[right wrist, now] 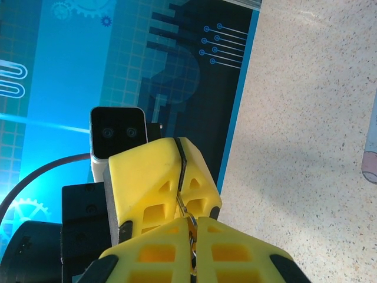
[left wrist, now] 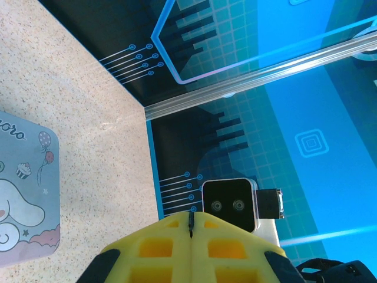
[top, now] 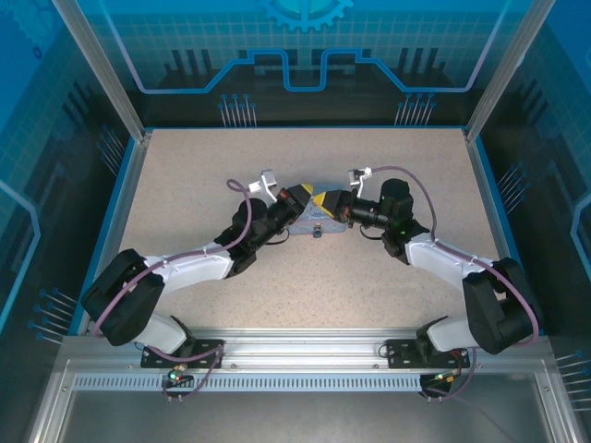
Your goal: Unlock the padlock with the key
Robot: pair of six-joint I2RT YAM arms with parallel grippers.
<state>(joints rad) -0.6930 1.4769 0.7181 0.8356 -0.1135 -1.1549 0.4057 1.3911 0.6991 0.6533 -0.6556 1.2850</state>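
Note:
My two grippers meet tip to tip above the middle of the table. The left gripper (top: 307,190) is shut, with a thin dark strip of the key (left wrist: 190,223) pinched at its tip. In the right wrist view the key (right wrist: 184,203) runs as a thin silvery piece from the left gripper (right wrist: 182,171) into my right gripper (right wrist: 193,223), which is shut on its ring end. The right gripper (top: 340,205) faces the left one from the right. A small dark thing at the tin's near edge looks like the padlock (top: 319,231), too small to make out.
A pale blue-grey tin box (top: 309,220) with a cartoon lid (left wrist: 23,194) lies on the speckled table (top: 185,185) under the grippers. Blue enclosure walls (top: 129,175) ring the table. The right wrist's camera block (left wrist: 230,203) sits just beyond my left fingertips.

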